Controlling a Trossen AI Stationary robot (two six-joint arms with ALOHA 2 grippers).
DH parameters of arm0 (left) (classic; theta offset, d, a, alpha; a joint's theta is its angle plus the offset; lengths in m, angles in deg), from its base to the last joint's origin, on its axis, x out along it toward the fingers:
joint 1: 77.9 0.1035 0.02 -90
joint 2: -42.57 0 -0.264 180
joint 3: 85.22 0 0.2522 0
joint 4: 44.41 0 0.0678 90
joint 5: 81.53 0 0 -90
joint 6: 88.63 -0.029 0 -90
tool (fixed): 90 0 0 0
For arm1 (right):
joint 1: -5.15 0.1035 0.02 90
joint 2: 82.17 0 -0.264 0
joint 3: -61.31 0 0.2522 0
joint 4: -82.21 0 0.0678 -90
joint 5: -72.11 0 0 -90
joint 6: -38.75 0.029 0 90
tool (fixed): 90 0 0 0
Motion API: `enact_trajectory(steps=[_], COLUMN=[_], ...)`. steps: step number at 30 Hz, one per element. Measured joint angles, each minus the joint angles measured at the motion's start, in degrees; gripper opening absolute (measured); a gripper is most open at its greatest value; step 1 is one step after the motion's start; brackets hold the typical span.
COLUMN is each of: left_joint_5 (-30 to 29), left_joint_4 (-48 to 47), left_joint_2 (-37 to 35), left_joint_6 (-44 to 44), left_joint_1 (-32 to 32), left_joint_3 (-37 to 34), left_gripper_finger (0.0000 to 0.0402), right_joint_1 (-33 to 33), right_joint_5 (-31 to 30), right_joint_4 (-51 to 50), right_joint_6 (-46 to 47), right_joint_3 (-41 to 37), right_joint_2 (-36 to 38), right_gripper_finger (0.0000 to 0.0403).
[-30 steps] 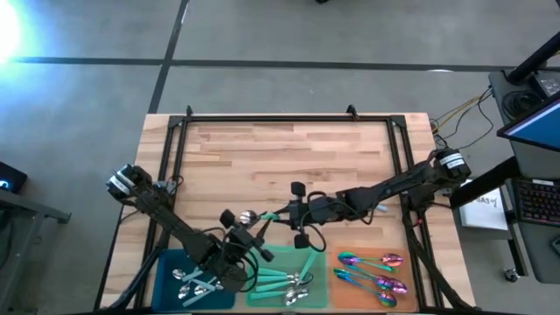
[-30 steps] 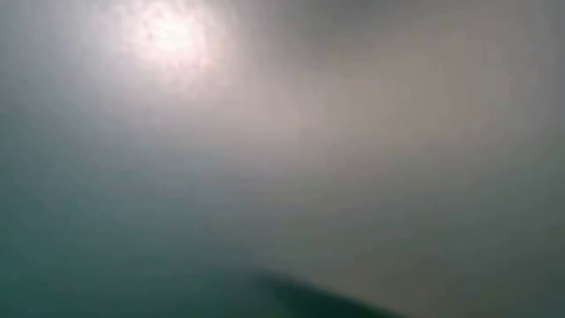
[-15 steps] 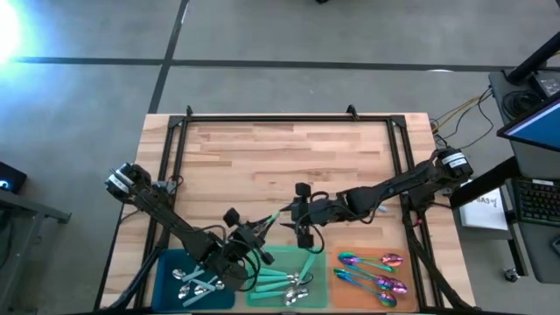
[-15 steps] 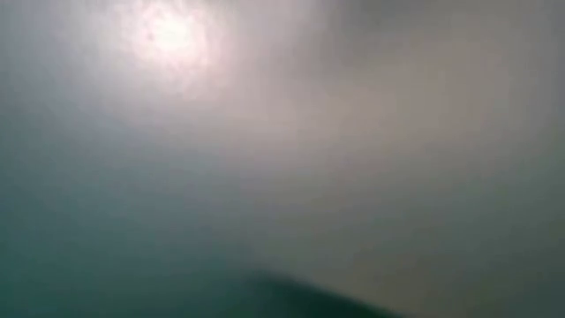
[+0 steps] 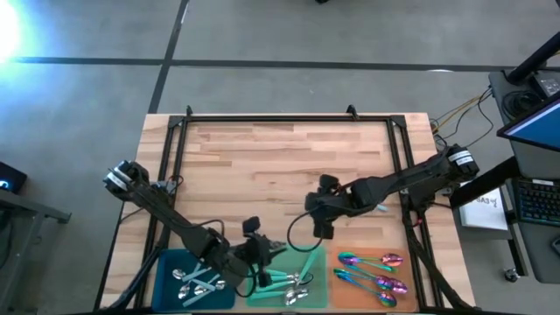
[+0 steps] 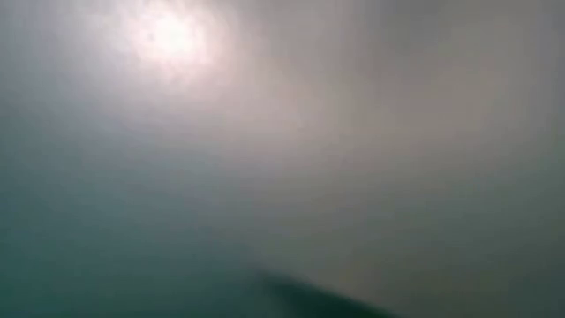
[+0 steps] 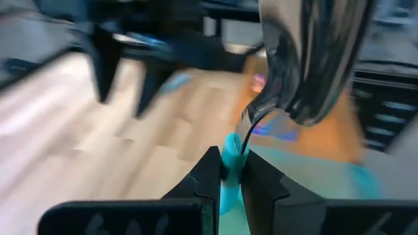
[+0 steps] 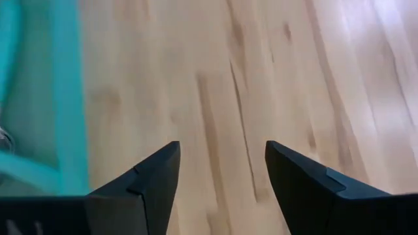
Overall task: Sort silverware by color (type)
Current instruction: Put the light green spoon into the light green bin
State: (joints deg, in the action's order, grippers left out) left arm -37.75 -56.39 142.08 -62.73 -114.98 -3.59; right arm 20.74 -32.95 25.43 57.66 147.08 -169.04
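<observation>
since the earlier frames: left gripper (image 5: 262, 251) shifted right and down from the bare wood to the upper edge of the green tray (image 5: 319, 296), lower centre of the high view; right gripper (image 5: 319, 216) drawn back up and right, off the handover spot.

teal-handled spoon (image 7: 287, 65): pinched by its teal handle between the left fingers (image 7: 212, 175), silver bowl standing up in front of the wrist camera; carried so, judged, for dropping among its kind.

left claw: clenched on the spoon handle.

right claw: spread wide, holding nothing, bare wood between its fingers (image 8: 157, 179), centre of the table (image 5: 289, 157).

sorted so far: blue-handled spoons (image 5: 194, 280) on blue tray (image 5: 166, 262), lower left; teal spoons (image 5: 293, 282) on green tray; iridescent spoons (image 5: 374, 273) on orange tray (image 5: 350, 296), lower right.

low view: nothing legible.
</observation>
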Motion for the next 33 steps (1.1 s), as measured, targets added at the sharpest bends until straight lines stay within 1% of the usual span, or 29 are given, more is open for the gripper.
enact_trajectory(steps=[4,8,11,15,19,26,28,31,33], left_joint_5=[8.78,17.30,23.22,28.11,33.52,39.67,40.17,40.27,40.25], left_joint_4=[-5.42,-13.62,-21.57,-30.13,-33.34,-36.13,-37.71,-40.96,-40.59], left_joint_2=[0.05,0.73,1.82,3.85,7.05,13.24,14.80,15.31,15.27], left_joint_6=[2.09,7.27,10.51,13.99,15.31,15.22,15.16,14.13,12.27], left_joint_1=[0.01,0.02,0.02,0.22,0.67,0.99,1.13,1.97,2.68], left_joint_3=[3.07,7.88,11.91,15.86,18.12,22.00,23.69,26.04,27.05], left_gripper_finger=[0.0019,0.0020,0.0026,0.0026,0.0026,0.0035,0.0036,0.0037,0.0039], right_joint_1=[0.02,0.04,0.28,0.42,0.39,0.41,0.39,0.39,0.39], right_joint_5=[0.32,0.62,0.64,0.62,0.75,6.60,7.54,7.79,7.64], right_joint_4=[-8.99,-17.11,-23.98,-32.21,-35.12,-36.16,-36.43,-36.42,-36.42], right_joint_6=[5.14,10.02,13.19,17.83,20.82,22.14,22.26,22.21,22.17], right_joint_3=[0.49,-0.15,-0.89,-2.30,-4.83,-10.22,-11.57,-13.32,-14.43], right_joint_2=[-0.13,-0.13,-0.15,-0.15,-0.15,-0.17,-0.17,-0.17,-0.17], right_gripper_finger=[0.0208,0.0207,0.0207,0.0207,0.0207,0.0207,0.0207,0.0207,0.0207])
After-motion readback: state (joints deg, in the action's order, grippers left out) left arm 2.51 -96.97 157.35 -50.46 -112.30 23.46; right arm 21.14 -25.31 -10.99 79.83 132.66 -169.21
